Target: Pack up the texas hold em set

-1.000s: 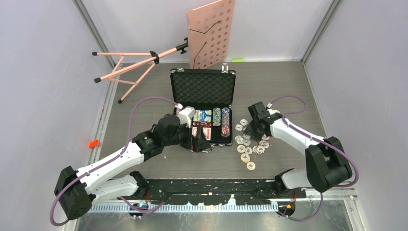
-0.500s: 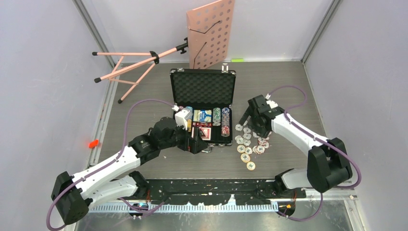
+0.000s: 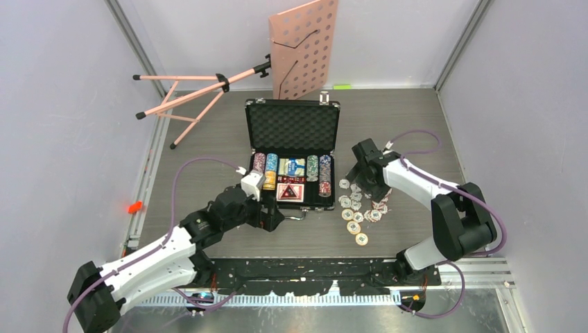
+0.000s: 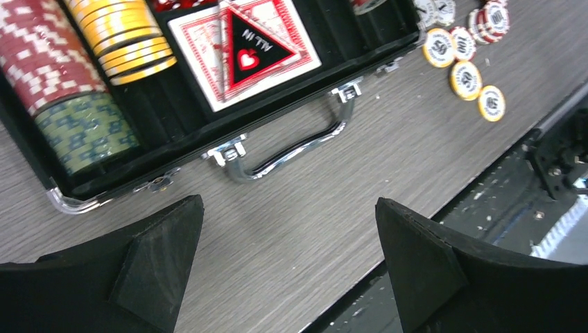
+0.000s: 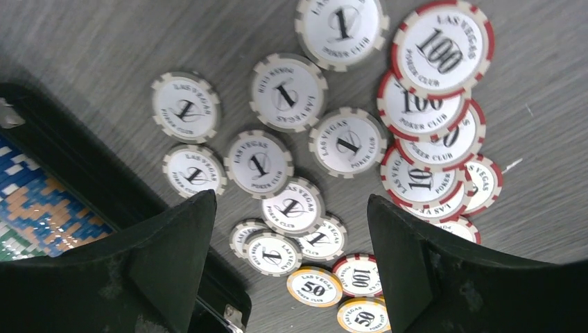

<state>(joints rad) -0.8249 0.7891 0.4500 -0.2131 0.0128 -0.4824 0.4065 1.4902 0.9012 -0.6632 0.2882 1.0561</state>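
The black case (image 3: 292, 128) lies open at mid-table, with its lid up. Its tray holds rows of chips (image 3: 291, 166), a card deck (image 4: 243, 52) and red dice (image 3: 291, 180). Right of the case, loose chips (image 3: 357, 208) are scattered on the table. My left gripper (image 4: 288, 205) is open and empty over bare table, just near of the case handle (image 4: 291, 149). My right gripper (image 5: 290, 201) hangs open and empty above the white loose chips (image 5: 288, 94), with red 100 chips (image 5: 430, 48) to one side and the case corner (image 5: 83, 173) to the other.
A pink perforated music stand (image 3: 305, 48) lies at the back with its tripod legs (image 3: 187, 94) spread to the left. A small orange object (image 3: 134, 206) sits on the left rail. The black base rail (image 4: 555, 152) runs along the near table edge.
My left arm has drawn back from the case tray towards the near edge, uncovering the card deck. My right gripper has shifted slightly towards the back, over the loose chips.
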